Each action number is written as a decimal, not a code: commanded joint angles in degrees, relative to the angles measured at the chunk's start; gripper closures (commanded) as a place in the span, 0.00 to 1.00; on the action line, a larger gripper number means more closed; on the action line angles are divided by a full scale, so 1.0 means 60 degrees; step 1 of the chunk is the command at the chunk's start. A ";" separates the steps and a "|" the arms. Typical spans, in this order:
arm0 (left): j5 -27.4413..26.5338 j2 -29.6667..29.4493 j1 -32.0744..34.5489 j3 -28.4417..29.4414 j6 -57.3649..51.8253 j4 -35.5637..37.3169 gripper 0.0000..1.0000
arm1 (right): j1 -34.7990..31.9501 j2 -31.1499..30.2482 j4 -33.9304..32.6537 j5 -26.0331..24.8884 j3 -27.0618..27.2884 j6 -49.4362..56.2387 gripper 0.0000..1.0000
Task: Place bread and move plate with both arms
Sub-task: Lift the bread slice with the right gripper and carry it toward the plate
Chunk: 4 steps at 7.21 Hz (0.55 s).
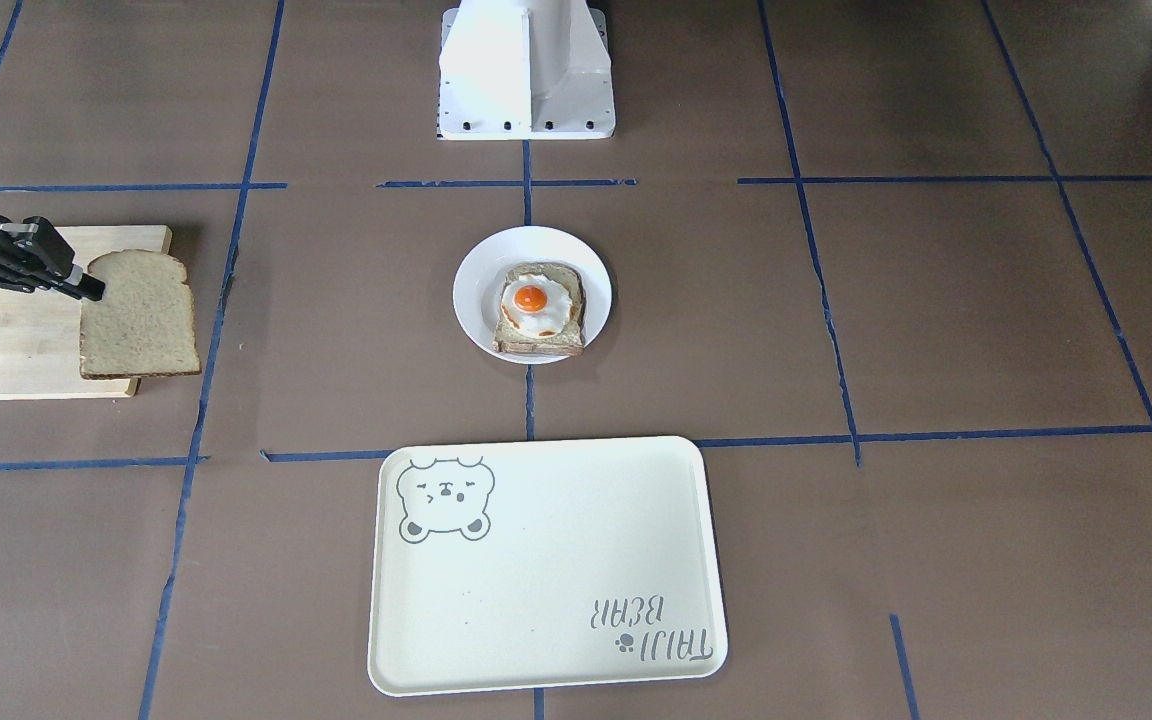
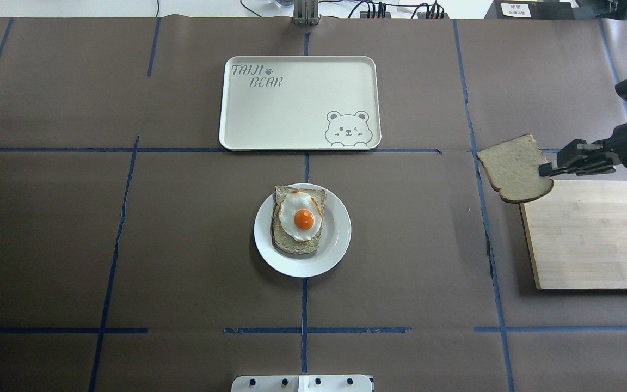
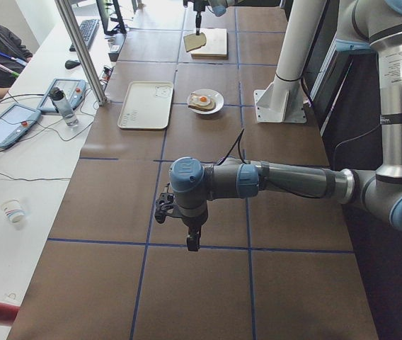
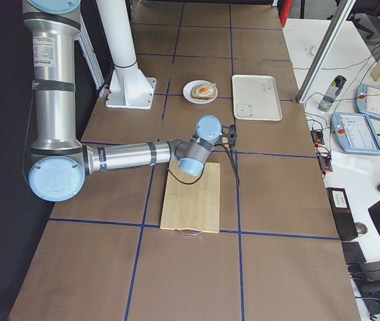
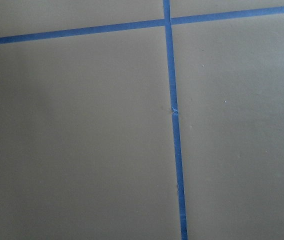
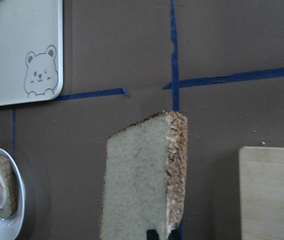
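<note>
The plain bread slice [image 2: 515, 169] hangs in the air over the cutting board's left edge, pinched at a side edge by my right gripper [image 2: 545, 170]. The front view shows the same grip, gripper [image 1: 91, 290] on bread [image 1: 139, 315]. The right wrist view shows the slice [image 6: 142, 180] mostly face-on. The white plate [image 2: 337, 247] sits at the table's middle and carries a toast with a fried egg [image 2: 300, 218]. My left gripper [image 3: 192, 244] shows only in the left side view, high over bare table far from the plate. I cannot tell whether it is open or shut.
A cream bear tray [image 2: 297, 103] lies beyond the plate on the far side. A wooden cutting board [image 2: 591, 239] lies at the right edge under my right arm. The white pedestal base [image 1: 526, 70] stands at the robot's side. Blue tape lines cross the brown table.
</note>
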<state>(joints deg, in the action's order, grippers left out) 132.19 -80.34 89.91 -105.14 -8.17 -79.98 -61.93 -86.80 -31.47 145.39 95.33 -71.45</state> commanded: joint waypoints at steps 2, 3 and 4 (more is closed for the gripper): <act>0.0000 0.0001 0.0000 -0.0040 0.0000 0.0015 0.00 | 0.2561 0.2407 0.0031 -0.2798 0.0383 -0.3683 1.00; 0.0000 0.0001 0.0000 -0.0040 0.0000 0.0000 0.00 | 0.3965 0.2585 -0.0013 -0.4860 0.0792 -0.4142 1.00; 0.0000 0.0001 0.0000 -0.0040 0.0000 0.0000 0.00 | 0.5183 0.2877 -0.0071 -0.6649 0.0869 -0.4524 1.00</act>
<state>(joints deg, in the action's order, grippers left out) 132.19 -80.34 89.91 -105.36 -8.17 -79.96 -39.94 -71.79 -31.57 118.70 99.20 -94.92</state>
